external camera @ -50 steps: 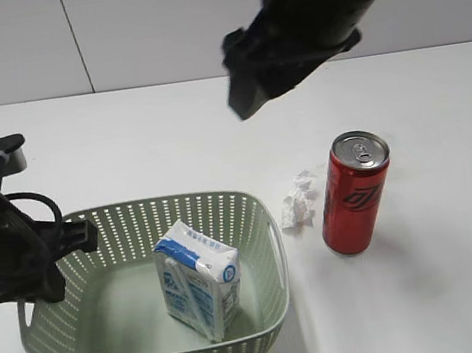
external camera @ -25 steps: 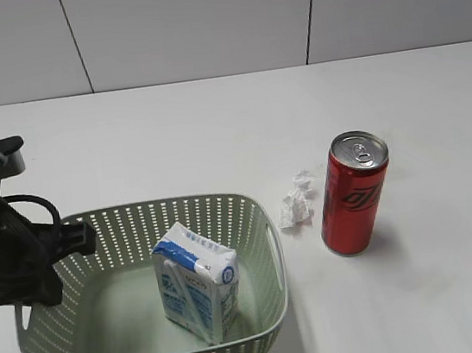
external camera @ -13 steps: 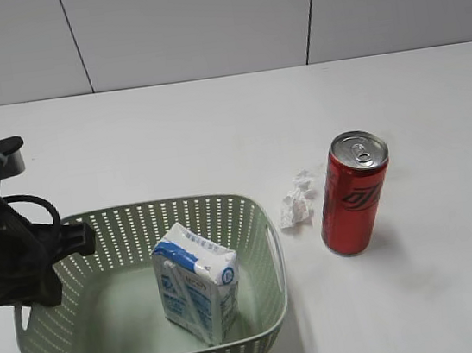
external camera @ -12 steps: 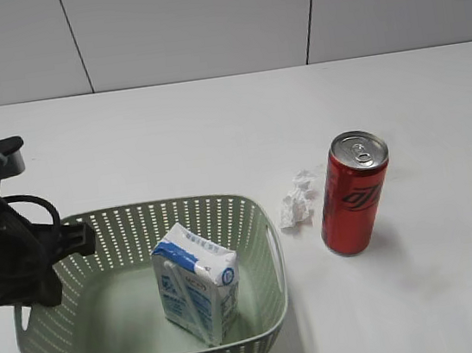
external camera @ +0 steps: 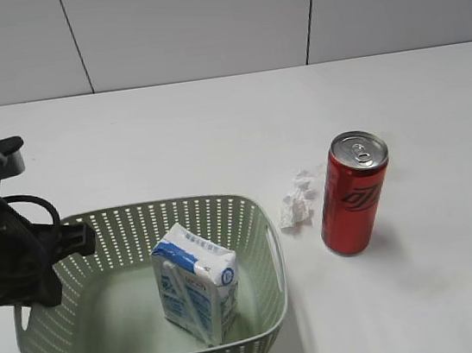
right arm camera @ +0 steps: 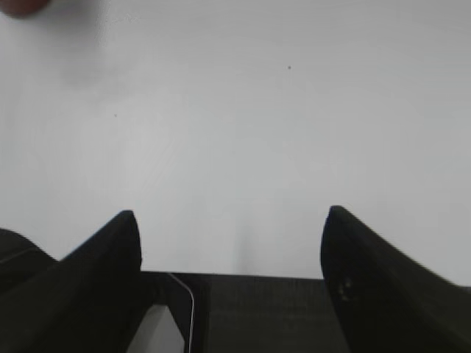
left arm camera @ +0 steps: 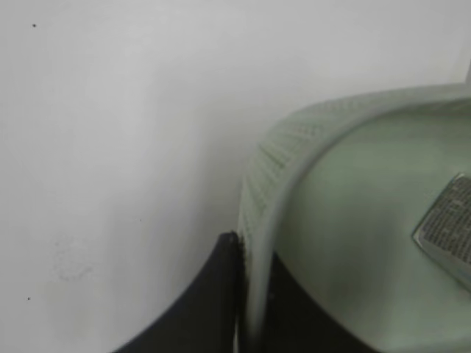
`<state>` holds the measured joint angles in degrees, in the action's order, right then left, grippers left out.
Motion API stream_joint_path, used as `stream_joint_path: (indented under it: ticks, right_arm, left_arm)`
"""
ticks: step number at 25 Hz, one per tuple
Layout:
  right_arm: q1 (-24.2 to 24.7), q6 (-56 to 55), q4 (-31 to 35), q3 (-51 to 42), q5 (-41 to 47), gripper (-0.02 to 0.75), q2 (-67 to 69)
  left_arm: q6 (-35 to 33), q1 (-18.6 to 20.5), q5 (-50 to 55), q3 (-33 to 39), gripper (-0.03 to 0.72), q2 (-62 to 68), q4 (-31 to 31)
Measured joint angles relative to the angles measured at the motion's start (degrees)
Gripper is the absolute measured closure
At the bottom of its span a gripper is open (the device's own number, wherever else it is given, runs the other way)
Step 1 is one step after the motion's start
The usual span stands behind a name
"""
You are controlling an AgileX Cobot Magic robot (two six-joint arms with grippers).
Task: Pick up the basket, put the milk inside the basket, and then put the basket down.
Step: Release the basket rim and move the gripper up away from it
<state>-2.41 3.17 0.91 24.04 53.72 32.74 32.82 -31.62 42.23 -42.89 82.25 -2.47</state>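
Note:
The pale sage-green basket (external camera: 250, 218) is at the front left of the white table. The white and blue milk carton (external camera: 198, 282) stands inside it, right of its middle. My left gripper (external camera: 33, 274) is shut on the basket's left wall. In the left wrist view its black fingers (left arm camera: 250, 257) pinch the basket rim (left arm camera: 294, 147), and a corner of the milk (left arm camera: 445, 228) shows at the right. My right gripper (right arm camera: 229, 220) is open and empty over bare table, and is out of the exterior view.
A tall red drink can (external camera: 354, 193) stands right of the basket. A crumpled white paper scrap (external camera: 297, 200) lies between the can and the basket. A grey tiled wall runs behind the table.
The right arm has left the exterior view from above the table. The basket has shifted slightly down and left in my left gripper. The milk stays in it.

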Motion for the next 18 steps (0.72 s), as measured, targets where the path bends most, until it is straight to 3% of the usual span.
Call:
stream_joint_path:
  ticks: [9, 18]
  right_arm:
    - [0.0, 0.0, 0.0, 0.0, 0.11, 0.146, -18.19]
    - [0.0, 0.0, 0.0, -0.1, 0.25, 0.145, -32.89]
  left_arm:
    - [0.0, 0.31, 1.62, -2.34, 0.68, 0.0, 0.33]
    - [-4.28, 6.23, 4.69, -15.44, 0.68, 5.86, 1.21]
